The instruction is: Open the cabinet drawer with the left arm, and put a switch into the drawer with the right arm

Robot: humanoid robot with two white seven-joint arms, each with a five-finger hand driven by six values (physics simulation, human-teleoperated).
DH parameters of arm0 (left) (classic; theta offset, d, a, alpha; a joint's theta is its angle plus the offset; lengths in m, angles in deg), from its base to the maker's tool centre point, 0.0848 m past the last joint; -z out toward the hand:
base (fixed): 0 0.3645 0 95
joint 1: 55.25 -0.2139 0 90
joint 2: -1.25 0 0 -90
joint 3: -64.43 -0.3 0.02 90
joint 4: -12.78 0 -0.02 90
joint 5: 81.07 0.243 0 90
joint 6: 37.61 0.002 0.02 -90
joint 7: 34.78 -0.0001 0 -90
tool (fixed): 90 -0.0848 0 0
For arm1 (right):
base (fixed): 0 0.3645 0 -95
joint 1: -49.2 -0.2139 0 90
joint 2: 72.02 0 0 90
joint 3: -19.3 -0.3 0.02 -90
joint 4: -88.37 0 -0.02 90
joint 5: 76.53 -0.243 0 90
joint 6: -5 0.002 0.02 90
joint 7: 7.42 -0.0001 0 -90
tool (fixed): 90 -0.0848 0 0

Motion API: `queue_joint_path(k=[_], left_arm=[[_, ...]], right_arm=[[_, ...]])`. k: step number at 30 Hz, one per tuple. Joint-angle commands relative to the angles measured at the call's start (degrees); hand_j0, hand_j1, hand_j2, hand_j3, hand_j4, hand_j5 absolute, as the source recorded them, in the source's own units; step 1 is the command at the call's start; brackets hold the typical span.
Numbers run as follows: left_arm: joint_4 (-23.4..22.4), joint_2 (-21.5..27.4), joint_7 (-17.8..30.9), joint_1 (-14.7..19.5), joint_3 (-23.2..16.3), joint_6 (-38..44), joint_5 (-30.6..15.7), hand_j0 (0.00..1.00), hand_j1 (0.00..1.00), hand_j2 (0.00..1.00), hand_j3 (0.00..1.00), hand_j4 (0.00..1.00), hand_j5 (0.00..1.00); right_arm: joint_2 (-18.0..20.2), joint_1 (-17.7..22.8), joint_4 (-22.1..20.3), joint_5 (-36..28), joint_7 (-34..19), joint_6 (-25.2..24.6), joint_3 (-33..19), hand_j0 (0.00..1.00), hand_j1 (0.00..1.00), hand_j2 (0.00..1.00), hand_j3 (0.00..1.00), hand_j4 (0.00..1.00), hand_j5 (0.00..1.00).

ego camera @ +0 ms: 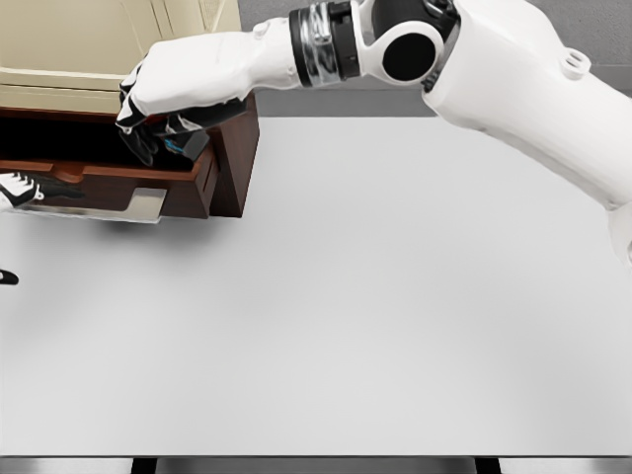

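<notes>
The brown wooden drawer (109,183) of the cabinet (232,148) stands pulled out at the upper left, its silver handle (148,204) facing me. My right hand (163,128) reaches across from the right and hovers over the drawer's right end. Its fingers are curled on a small dark switch (186,146) with a teal spot, held just above the drawer's front wall. My left hand (25,188) shows only partly at the left edge, lying against the drawer front with fingers stretched out and holding nothing. The drawer's inside is mostly hidden.
A cream cabinet top (69,59) sits above the drawer. The white table (375,296) spreads wide in front and to the right. My right forearm (474,69) spans the upper part of the view.
</notes>
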Motion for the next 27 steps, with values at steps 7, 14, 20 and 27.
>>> queue_joint_path(k=[7,14,20,27], left_arm=[[0.3,0.3,-0.2,-0.2,1.2,0.1,-0.4,1.0,1.0,1.0,1.0,1.0,1.0],[1.3,0.6,0.0,-0.6,1.2,0.1,-0.3,1.0,1.0,1.0,1.0,1.0,1.0],[1.5,0.4,0.1,-0.6,1.2,0.1,-0.3,1.0,1.0,1.0,1.0,1.0,1.0],[1.7,0.0,0.4,-0.9,1.2,0.1,-0.2,1.0,1.0,1.0,1.0,1.0,1.0]], right_arm=[[-3.9,-0.1,7.3,-0.2,0.0,-0.2,0.3,0.4,0.4,0.4,0.4,0.4,0.4],[-9.1,-0.2,12.9,0.1,-0.4,-0.2,1.8,0.4,0.4,0.4,0.4,0.4,0.4],[-10.2,-0.7,13.0,0.1,-0.4,-0.2,0.9,0.4,0.4,0.4,0.4,0.4,0.4],[-11.6,0.2,13.5,-0.2,0.1,-0.2,-2.5,0.4,0.4,0.4,0.4,0.4,0.4]])
